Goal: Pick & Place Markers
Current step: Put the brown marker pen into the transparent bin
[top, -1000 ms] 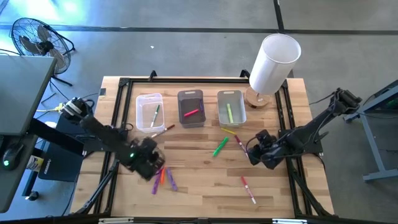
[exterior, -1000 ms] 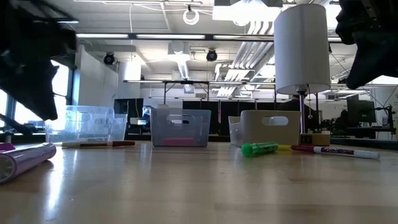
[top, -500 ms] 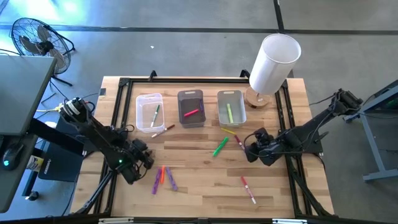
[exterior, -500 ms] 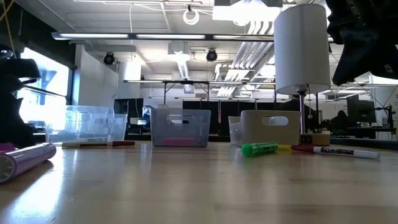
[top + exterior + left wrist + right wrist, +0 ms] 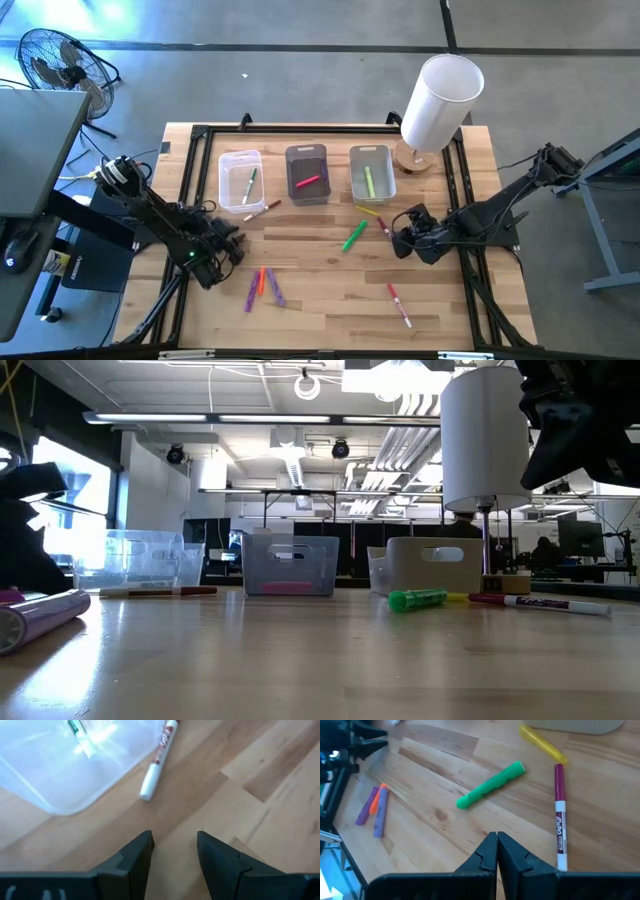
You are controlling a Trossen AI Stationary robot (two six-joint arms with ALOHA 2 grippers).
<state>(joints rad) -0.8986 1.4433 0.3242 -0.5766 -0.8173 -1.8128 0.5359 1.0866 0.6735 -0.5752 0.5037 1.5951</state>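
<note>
— What changed on your left?

— My left end effector (image 5: 228, 243) has pulled back toward the bench's left edge, fingers apart, empty; purple and orange markers (image 5: 262, 285) lie free again.

— And right?

— My right end effector (image 5: 401, 237), pinched shut and empty, has edged toward the green marker (image 5: 354, 236) mid-bench.

smooth wood table (image 5: 320, 290), clear glossy plastic bin (image 5: 45, 775), matt black fingers (image 5: 490, 857)

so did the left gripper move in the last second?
Yes. In the high view the left gripper has pulled back from over the purple and orange markers, toward the table's left edge, jaws open and empty.
</note>
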